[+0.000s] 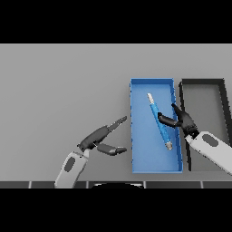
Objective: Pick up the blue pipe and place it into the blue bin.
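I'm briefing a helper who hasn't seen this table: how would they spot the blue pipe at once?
Find the blue bin on the grey table, left of a dark bin. The blue pipe lies slanted inside it, by the right hand. It is the only slim rod there, with pale tips.

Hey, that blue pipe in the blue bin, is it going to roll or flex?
The blue pipe looks straight along its length, so probably stiff. Its round, slender form suggests it may roll sideways, though the blue bin walls should likely stop it. The right hand is open beside it, not holding it.
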Available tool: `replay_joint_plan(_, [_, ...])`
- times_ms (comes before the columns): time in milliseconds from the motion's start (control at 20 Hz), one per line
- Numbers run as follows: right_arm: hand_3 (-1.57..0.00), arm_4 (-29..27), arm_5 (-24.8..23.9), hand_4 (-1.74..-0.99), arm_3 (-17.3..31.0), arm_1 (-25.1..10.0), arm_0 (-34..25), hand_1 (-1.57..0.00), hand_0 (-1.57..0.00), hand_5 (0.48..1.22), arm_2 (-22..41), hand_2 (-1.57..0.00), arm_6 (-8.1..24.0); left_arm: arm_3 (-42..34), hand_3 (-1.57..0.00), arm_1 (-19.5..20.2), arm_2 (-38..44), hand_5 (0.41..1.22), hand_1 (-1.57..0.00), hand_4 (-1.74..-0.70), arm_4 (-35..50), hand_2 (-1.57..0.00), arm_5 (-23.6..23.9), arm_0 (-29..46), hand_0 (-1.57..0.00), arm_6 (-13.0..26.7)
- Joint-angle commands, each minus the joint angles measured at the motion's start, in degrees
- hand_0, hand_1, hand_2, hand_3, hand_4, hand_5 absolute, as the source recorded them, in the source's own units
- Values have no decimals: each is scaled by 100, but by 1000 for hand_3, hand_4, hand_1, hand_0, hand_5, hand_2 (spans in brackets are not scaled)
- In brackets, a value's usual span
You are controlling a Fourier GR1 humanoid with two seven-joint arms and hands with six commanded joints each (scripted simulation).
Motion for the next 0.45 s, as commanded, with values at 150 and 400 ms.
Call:
replay_joint_plan(150, [-4, 5, 48, -1022, 72, 12, -66, -7, -8, 665, 49, -7, -39, 0, 1, 21, 9, 431, 1, -886, 3, 1, -14, 9, 1, 29])
replay_joint_plan(400, [-3, -61, 120, -1022, 93, -11, -172, -5, -6, 643, 154, -5, -44, 101, 1, 3, 95, 431, 1, -885, 24, 1, 6, -148, 1, 116])
